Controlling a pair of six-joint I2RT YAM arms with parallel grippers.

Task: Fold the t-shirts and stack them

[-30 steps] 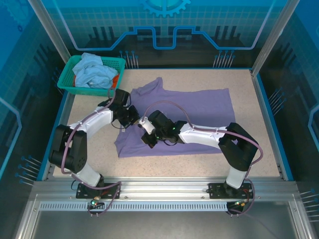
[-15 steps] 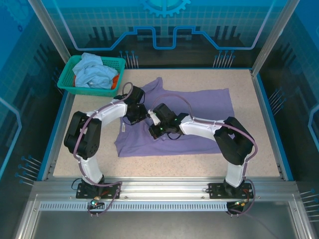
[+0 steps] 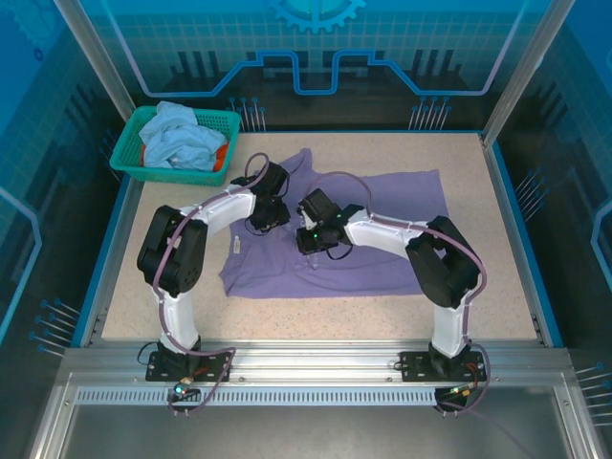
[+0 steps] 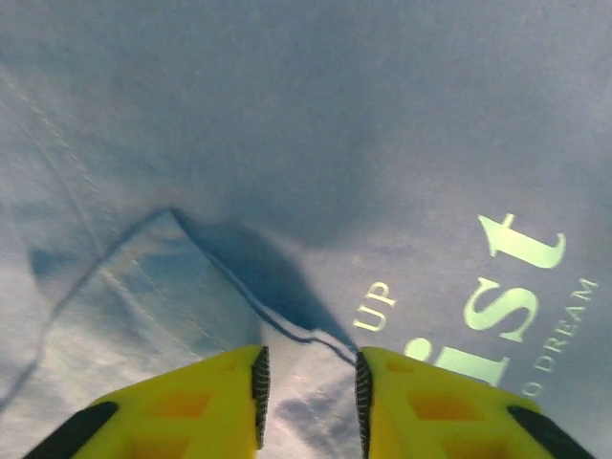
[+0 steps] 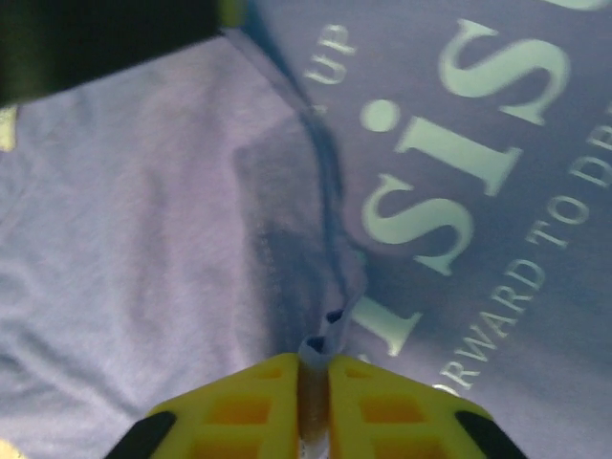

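Observation:
The lavender t-shirt [image 3: 392, 206] lies spread across the table, its left part doubled over the chest. White lettering [image 4: 507, 277] shows beside the folded edge. My left gripper [image 3: 271, 212] hovers low over that edge, and its yellow fingers [image 4: 308, 359] stand open with cloth lying under the gap. My right gripper [image 3: 311, 231] sits just to its right, its jaws [image 5: 314, 361] shut on a pinched ridge of the lavender t-shirt [image 5: 143, 191] next to the lettering [image 5: 459, 153]. The light-blue t-shirt [image 3: 177, 139] and the orange t-shirt [image 3: 221, 153] lie in the basket.
The teal mesh basket [image 3: 129, 158] stands at the far left corner of the table. Blue raised edges border the speckled tabletop [image 3: 478, 296]. Both arms cross the shirt's left half, close together.
Both grippers have moved away from the near edge towards the shirt's chest, drawing the left part of the lavender shirt over itself. The left jaws now stand apart.

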